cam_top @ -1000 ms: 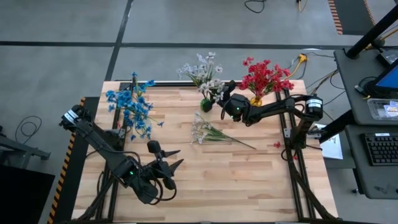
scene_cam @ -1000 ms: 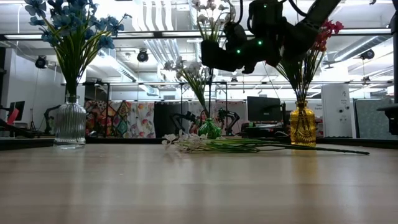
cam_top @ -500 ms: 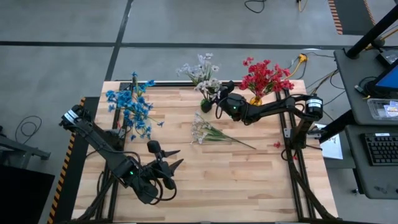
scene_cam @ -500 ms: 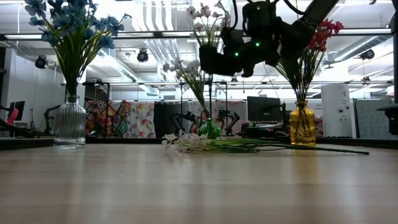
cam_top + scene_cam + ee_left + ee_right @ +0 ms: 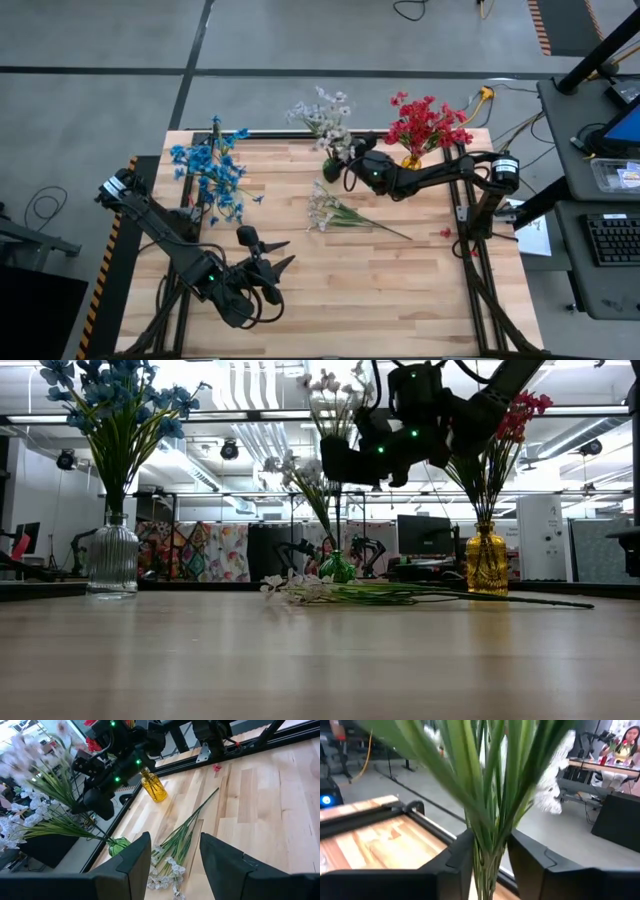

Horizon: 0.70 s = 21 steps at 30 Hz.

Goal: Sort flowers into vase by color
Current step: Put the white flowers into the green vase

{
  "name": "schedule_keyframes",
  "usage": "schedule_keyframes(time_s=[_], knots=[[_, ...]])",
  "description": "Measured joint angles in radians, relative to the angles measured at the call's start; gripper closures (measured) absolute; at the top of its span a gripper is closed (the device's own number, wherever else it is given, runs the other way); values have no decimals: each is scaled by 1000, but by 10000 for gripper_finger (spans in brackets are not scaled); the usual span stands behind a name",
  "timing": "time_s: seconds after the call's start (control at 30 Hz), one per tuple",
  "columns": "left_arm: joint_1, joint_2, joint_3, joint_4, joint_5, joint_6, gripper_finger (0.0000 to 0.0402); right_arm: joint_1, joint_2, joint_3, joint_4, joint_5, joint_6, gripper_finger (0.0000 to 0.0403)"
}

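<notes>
The right gripper point(image 5: 352, 170) sits over the green vase point(image 5: 331, 168) at the table's point(image 5: 400, 290) far edge, fingers spread around the white flowers point(image 5: 325, 110) (stems between them). Another white spray point(image 5: 330, 213) lies mid-table. The left gripper point(image 5: 283, 266) waits near the front edge, spread, empty.

Right arm stretched across the far side of the bench, its claw point(image 5: 350, 168) raised, fingers point(image 5: 455, 857) slightly parted around thin green stems. Left arm folded at the near edge, claw point(image 5: 283, 253) high, fingers apart, holding nothing.
</notes>
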Motion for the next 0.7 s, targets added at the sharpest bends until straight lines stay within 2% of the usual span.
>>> schedule_keyframes(time_s=[0.3,0.43,0.7], knots=[[0,0,0,0,0,-3,247,0,-8,-1,-148,3,58,214],[0,0,0,0,0,-3,247,3,-34,-1,-265,2,89,177],[1,0,-1,0,0,-4,247,55,-115,3,-515,1,108,129]])
